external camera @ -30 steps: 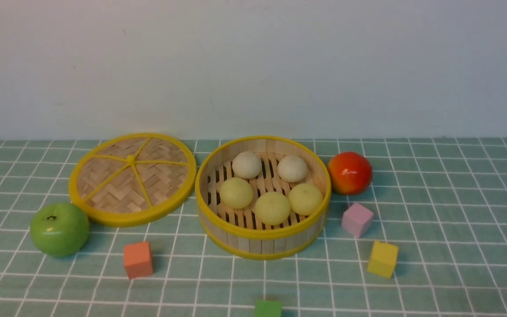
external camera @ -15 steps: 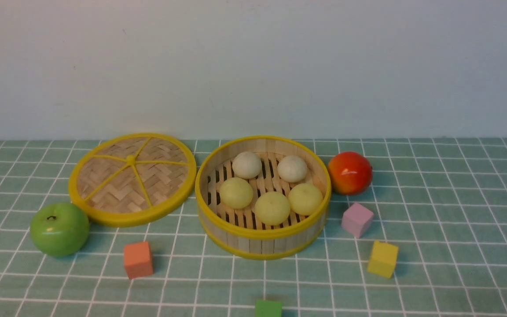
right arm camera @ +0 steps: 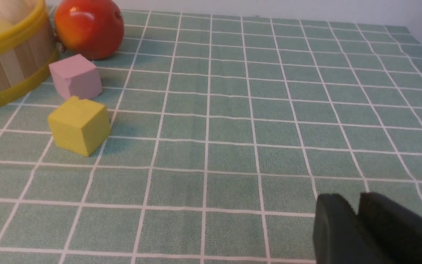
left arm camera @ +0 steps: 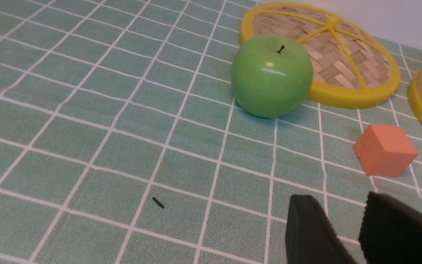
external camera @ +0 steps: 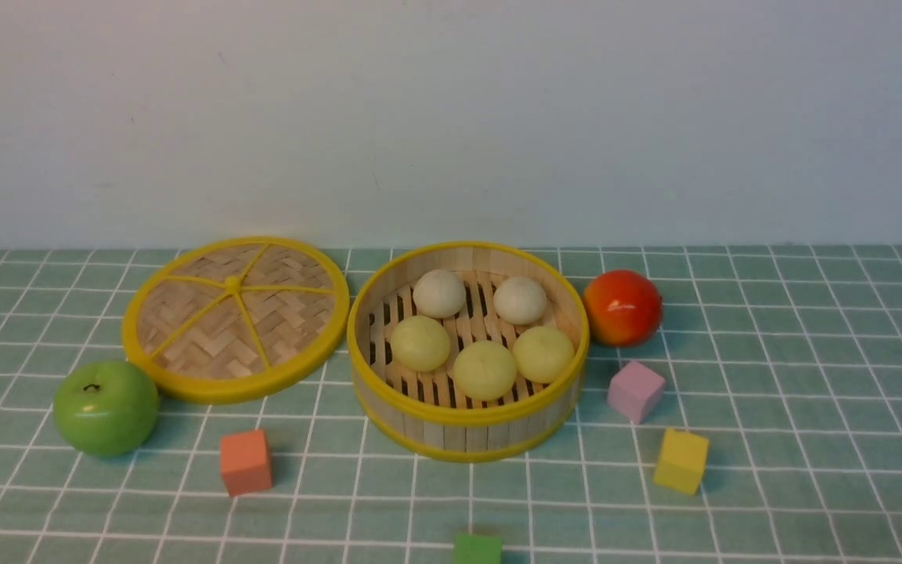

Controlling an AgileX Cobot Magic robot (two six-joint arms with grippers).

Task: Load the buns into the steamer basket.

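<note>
All five buns [external camera: 485,368] sit in the steamer basket [external camera: 467,427], far from both tools: left tool [left arm camera: 344,220] parted and empty, right tool [right arm camera: 357,212] barely parted.

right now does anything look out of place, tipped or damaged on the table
Nothing serious. All five buns sit inside the upright steamer basket. The only oddities: the yellow cube has a chipped edge, and a tiny dark speck lies on the tablecloth.

Front view facing the wall over the green checked table [external camera: 772,470]; wrist views low, near, sharing the round bamboo steamer basket [external camera: 467,427].
</note>
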